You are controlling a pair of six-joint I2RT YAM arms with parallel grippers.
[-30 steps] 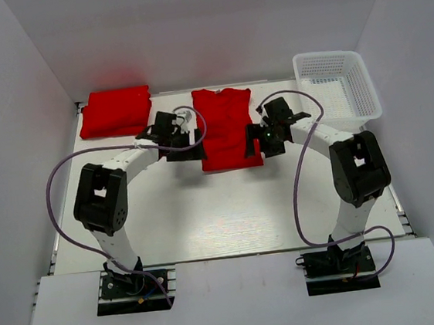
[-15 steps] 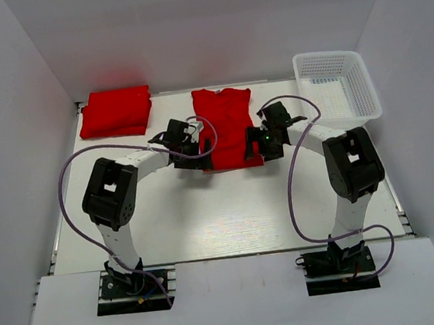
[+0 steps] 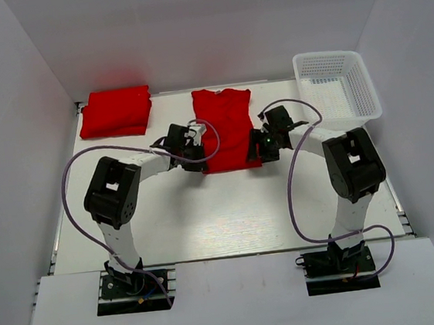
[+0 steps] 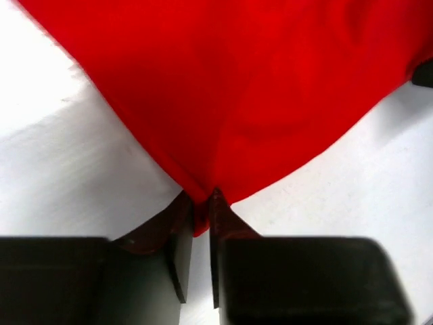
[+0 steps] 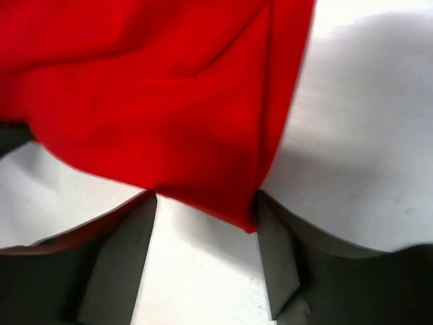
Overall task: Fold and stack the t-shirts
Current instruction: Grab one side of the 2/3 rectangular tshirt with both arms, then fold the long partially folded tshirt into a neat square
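Observation:
A red t-shirt (image 3: 227, 123) lies flat in a long strip at the middle of the table, collar toward the back. My left gripper (image 3: 200, 160) is at its near left corner. In the left wrist view the jaws (image 4: 201, 203) are shut on that corner of the red cloth (image 4: 257, 88). My right gripper (image 3: 258, 154) is at the near right corner. There the jaws (image 5: 205, 203) stand apart and open, with the corner of the cloth (image 5: 155, 101) lying between the fingertips (image 5: 264, 210). A second red t-shirt (image 3: 114, 111) lies folded at the back left.
A white mesh basket (image 3: 336, 64) stands at the back right, just beyond the right arm. White walls close in the table on three sides. Purple cables loop from both arms over the table's near half.
Both grippers have come in from the shirt's sides to its near corners. The left jaws have shut on the left corner. The right jaws have narrowed around the right corner.

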